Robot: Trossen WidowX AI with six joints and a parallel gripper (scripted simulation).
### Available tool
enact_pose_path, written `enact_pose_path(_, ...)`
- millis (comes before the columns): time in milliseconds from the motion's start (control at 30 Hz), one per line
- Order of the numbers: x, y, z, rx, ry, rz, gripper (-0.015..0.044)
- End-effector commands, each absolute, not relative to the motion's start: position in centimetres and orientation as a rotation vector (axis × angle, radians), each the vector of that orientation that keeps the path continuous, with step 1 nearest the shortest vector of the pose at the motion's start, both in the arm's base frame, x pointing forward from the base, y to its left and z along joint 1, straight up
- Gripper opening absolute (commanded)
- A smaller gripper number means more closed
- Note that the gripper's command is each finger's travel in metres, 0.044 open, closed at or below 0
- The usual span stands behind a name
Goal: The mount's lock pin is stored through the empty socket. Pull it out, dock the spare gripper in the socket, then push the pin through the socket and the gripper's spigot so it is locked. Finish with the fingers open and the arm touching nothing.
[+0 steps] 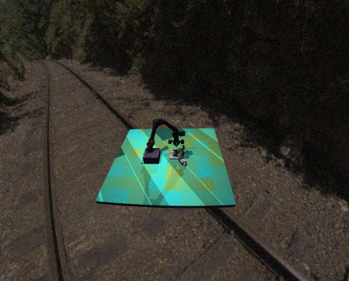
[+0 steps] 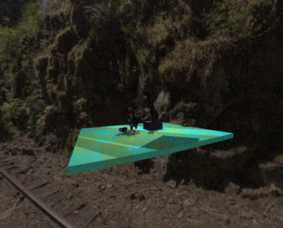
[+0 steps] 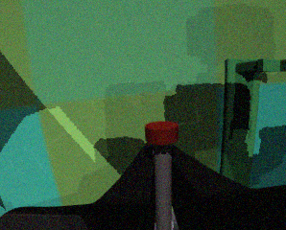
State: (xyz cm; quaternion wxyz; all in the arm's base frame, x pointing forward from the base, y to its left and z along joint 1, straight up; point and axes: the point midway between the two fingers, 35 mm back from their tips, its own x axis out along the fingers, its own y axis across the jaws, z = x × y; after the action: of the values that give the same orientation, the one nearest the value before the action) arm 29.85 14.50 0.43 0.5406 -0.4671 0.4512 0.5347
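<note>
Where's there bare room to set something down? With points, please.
In the top view, bare room lies between the purple base box (image 1: 151,157) (image 2: 152,125) and the table's (image 1: 195,198) (image 2: 99,152) near edge, and from the green stand (image 1: 184,149) (image 2: 127,133) (image 3: 226,120) to the right edge. Crowded: around the tool (image 1: 176,146) (image 2: 131,122) (image 3: 156,149), pale plate (image 1: 173,156) (image 2: 136,131) and pale block (image 1: 182,161) (image 2: 122,129).

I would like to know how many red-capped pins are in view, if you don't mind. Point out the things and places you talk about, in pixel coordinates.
1: the pin (image 2: 136,127) (image 3: 161,134) is held between the closed fingers of the gripper (image 1: 176,146) (image 2: 136,124) (image 3: 156,149). Others may be hidden in the dark.
</note>
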Motion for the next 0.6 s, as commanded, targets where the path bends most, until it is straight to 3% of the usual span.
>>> enact_pose_path(0, 30.1, 14.9, 0.6, -1.106, 1.073, 1.266, 0.0)
enact_pose_path(567, 30.1, 16.2, 0.7, -1.102, 1.083, 1.271, 0.0)
